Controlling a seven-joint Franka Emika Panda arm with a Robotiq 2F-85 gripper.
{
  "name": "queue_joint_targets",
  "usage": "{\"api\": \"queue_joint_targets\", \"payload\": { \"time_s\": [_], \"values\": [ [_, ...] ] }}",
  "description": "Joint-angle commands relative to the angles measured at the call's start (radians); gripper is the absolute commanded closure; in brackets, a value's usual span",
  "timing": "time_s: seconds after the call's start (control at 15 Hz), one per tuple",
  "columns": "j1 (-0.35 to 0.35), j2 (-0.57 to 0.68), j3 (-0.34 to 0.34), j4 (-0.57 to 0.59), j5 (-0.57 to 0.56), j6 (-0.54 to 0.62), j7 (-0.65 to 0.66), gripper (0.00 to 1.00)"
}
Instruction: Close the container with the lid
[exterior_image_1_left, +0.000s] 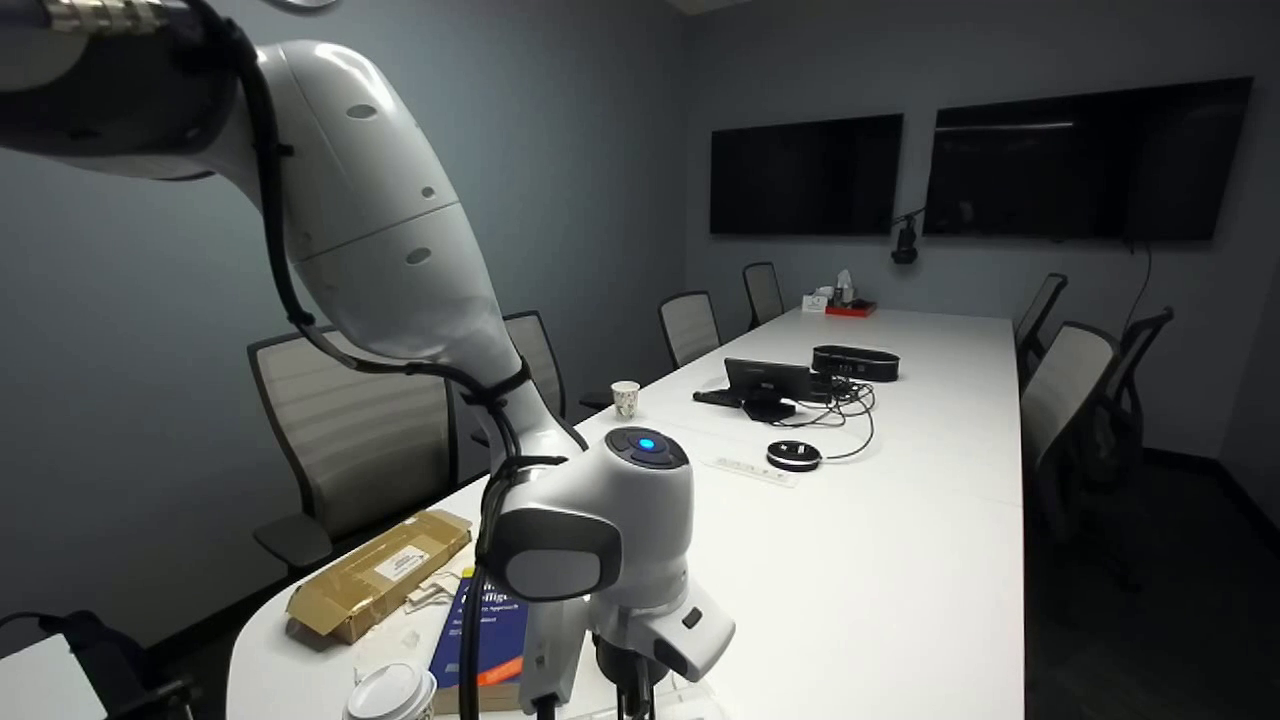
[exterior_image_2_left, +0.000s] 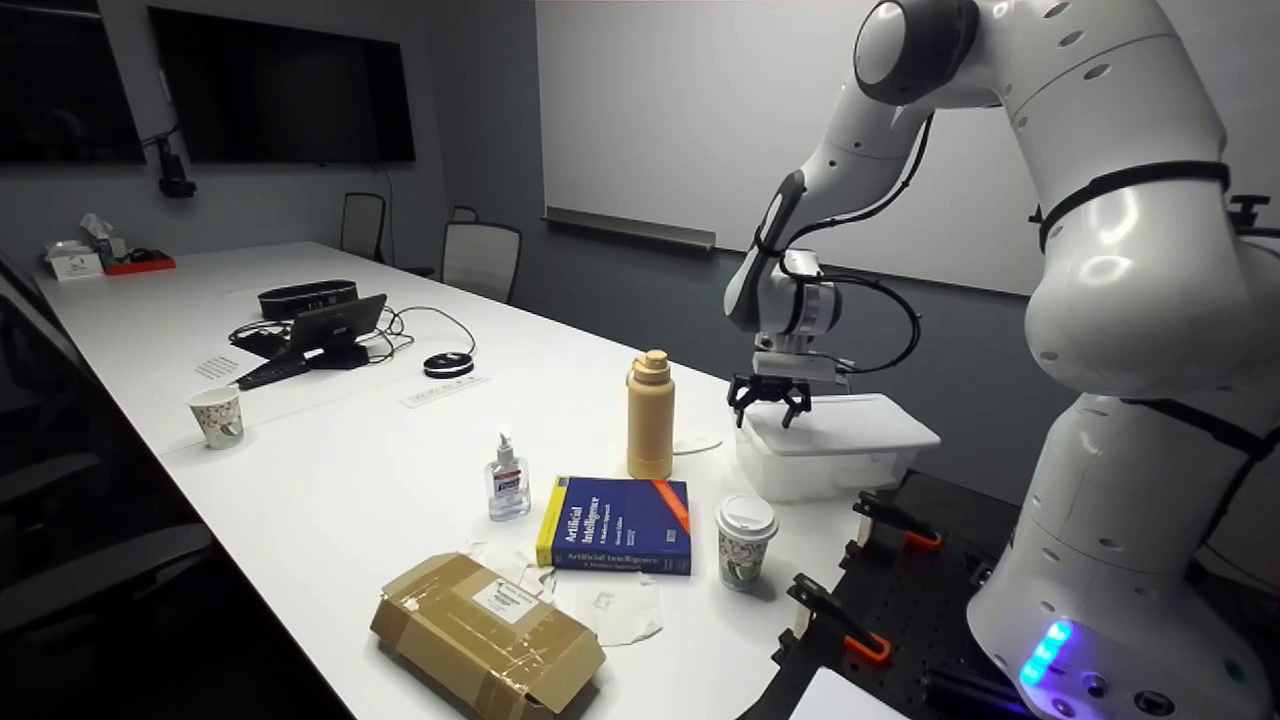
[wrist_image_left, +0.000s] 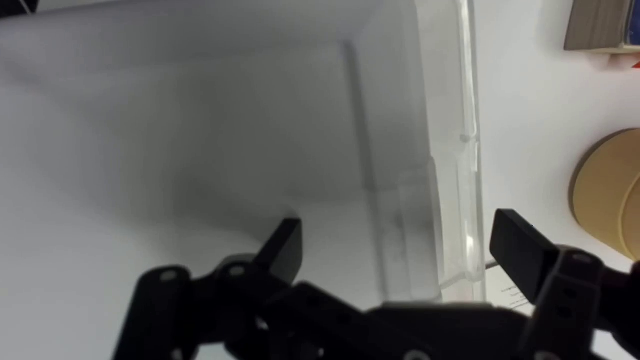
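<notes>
The container is a clear plastic box (exterior_image_2_left: 810, 475) at the table's end by the robot base, with a flat white lid (exterior_image_2_left: 850, 425) lying on top. I cannot tell whether the lid is fully seated. My gripper (exterior_image_2_left: 763, 418) is open and empty at the near-bottle end of the box. In the wrist view the gripper (wrist_image_left: 398, 220) straddles the clear rim (wrist_image_left: 447, 125), one finger over the box's whitish surface and one outside it. A tall tan bottle (exterior_image_2_left: 651, 430) with its cap on stands beside the box; it also shows in the wrist view (wrist_image_left: 605, 195).
A blue book (exterior_image_2_left: 620, 525) and a lidded paper cup (exterior_image_2_left: 745, 555) stand near the box. A sanitizer bottle (exterior_image_2_left: 508, 488) and a cardboard box (exterior_image_2_left: 490, 635) are farther along. Black clamps (exterior_image_2_left: 900, 522) line the base edge. A sheet lies beside the box.
</notes>
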Motion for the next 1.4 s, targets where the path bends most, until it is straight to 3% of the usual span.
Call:
{"api": "queue_joint_targets", "payload": {
  "time_s": [0.0, 0.67, 1.13, 1.33],
  "values": [
    [-0.004, -0.01, 0.027, 0.005, 0.041, -0.037, -0.043, 0.0],
    [0.017, -0.063, 0.027, -0.01, 0.047, -0.024, -0.039, 0.0],
    [0.1, -0.283, -0.05, -0.114, -0.001, -0.041, -0.019, 0.0],
    [0.18, -0.418, -0.131, -0.179, -0.093, -0.053, 0.032, 0.0]
  ]
}}
